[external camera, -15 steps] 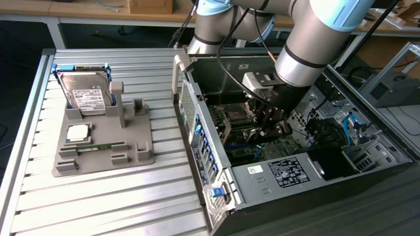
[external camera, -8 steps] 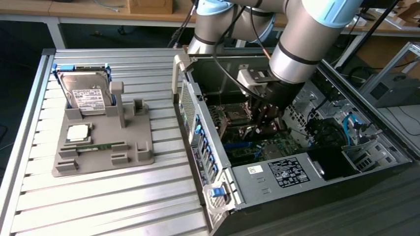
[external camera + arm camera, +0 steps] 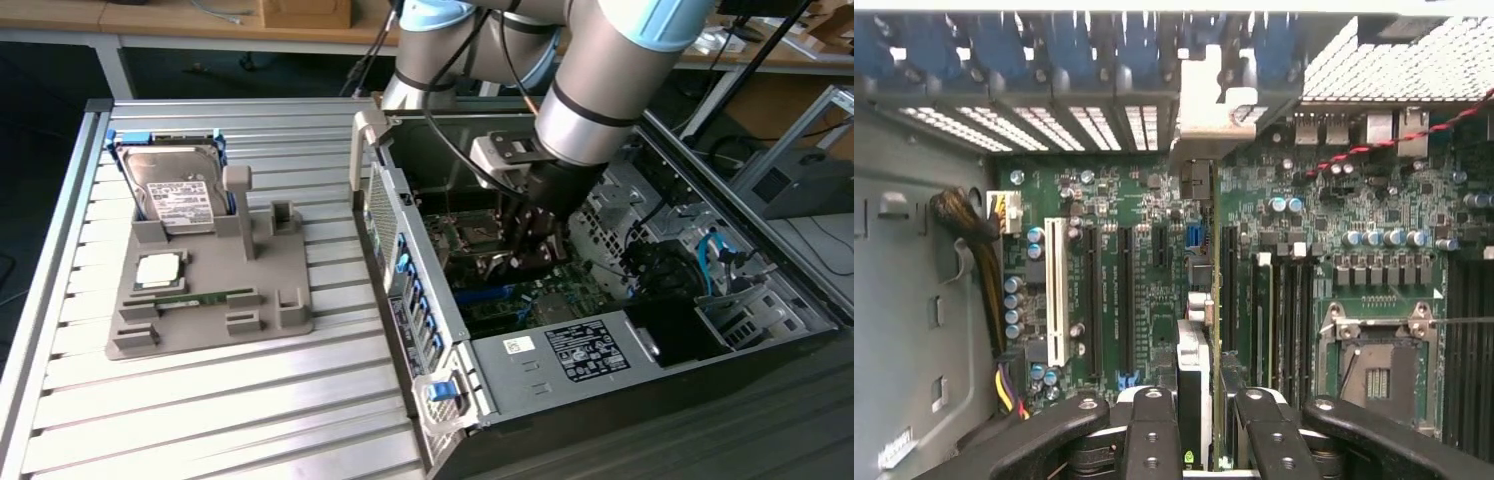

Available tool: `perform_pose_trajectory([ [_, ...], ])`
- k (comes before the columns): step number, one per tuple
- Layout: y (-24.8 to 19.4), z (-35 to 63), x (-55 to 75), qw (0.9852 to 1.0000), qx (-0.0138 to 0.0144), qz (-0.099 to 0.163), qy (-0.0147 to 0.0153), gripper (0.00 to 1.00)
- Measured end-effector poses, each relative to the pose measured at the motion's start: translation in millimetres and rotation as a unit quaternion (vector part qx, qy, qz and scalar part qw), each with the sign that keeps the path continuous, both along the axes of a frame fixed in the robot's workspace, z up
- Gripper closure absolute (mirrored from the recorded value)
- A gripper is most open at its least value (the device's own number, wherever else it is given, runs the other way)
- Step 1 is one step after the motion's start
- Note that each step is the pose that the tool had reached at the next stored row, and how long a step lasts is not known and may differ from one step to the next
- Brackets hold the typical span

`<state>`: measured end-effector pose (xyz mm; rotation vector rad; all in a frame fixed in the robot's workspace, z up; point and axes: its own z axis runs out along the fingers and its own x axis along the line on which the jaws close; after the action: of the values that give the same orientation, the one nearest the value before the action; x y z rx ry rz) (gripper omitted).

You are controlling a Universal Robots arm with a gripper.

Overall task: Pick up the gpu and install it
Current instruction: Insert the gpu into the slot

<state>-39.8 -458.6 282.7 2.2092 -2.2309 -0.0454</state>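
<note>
GPU (image 3: 1212, 330) held edge-on between the gripper (image 3: 1199, 440) fingers, inside the open computer case (image 3: 441, 360)

GPU card stands on its thin edge in the wrist view, running straight away from the fingers (image 3: 1151, 430) toward the case's rear wall — its long axis lies parallel to the motherboard (image 3: 1144, 210) expansion slots (image 3: 1126, 300), and it sits over the gap between the black slots and the memory slots (image 3: 1279, 310). The gripper is clamped on the card, fingers either side of it. In the exterior view the arm reaches down into the case with the card beneath it, near the empty CPU socket (image 3: 478, 235). Room is tight — slots and capacitors close on both sides. On the slatted table (image 3: 200, 400), the grey fixture (image 3: 287, 310) holds the hard drive (image 3: 180, 195) and memory stick (image 3: 207, 298).
</note>
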Motion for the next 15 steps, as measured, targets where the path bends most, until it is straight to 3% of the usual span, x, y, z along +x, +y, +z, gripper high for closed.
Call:
perform_pose_trajectory([
  [7,0.7,-2.1,-14.1,1.0000,-0.0035,0.000,0.0000,0.73],
  [13,2.4,-3.7,-14.5,1.0000,-0.0039,-0.003,0.0000,0.73],
  [15,2.4,-4.7,-14.5,1.0000,-0.0054,-0.004,0.0000,0.73],
])
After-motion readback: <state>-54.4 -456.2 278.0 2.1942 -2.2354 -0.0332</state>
